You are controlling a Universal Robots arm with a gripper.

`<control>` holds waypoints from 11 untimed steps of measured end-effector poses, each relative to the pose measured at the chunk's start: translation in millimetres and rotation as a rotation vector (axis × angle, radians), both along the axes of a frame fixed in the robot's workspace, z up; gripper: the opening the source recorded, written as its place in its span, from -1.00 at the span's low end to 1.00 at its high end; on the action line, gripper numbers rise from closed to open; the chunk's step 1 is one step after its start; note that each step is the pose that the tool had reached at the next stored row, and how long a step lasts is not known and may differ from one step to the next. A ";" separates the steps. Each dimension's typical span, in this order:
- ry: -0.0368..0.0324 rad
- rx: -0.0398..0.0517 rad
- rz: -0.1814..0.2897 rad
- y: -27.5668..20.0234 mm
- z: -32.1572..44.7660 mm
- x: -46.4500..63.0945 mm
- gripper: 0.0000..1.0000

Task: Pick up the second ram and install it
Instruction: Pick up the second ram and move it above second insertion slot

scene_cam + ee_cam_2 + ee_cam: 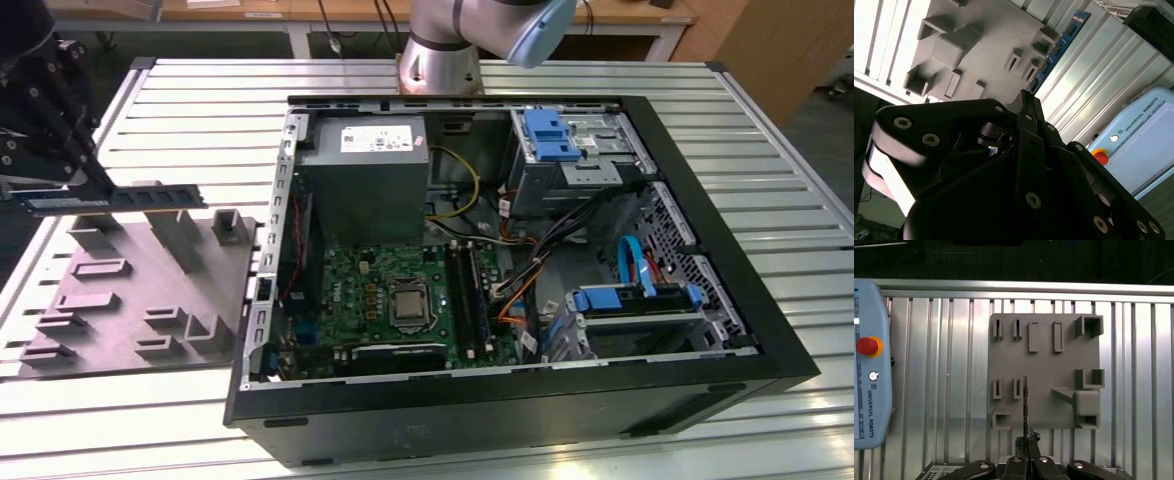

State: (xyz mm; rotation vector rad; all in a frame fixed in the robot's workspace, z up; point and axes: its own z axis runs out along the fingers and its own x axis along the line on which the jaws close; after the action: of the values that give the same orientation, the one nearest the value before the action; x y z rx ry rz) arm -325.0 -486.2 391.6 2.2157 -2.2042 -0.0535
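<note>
The middle of the second ram (pixel 147 195) was clamped in the tool (pixel 56 190), level above the grey tray (pixel 134 285) at the exterior view's left; light, stiff but likely fragile, it seemed best gripped by its bare edges.

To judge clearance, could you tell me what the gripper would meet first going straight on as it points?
Likely the grey tray, near its edge, below the gripper, which is shut on the second ram. Depth is unclear; it could be the slatted table beside it.
</note>
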 end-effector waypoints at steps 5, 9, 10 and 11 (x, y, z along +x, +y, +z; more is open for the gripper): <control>0.0001 -0.0001 0.000 0.0 0.1 10.7 -0.77; 0.0000 0.0000 0.000 0.0 0.0 19.9 -0.77; 0.0000 0.0000 0.000 0.0 0.0 22.3 -0.77; 0.0000 0.0000 0.000 0.0 0.0 24.5 -0.77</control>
State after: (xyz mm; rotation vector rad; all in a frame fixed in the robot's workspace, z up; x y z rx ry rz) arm -300.4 -486.2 391.6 2.2157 -2.2042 -0.0535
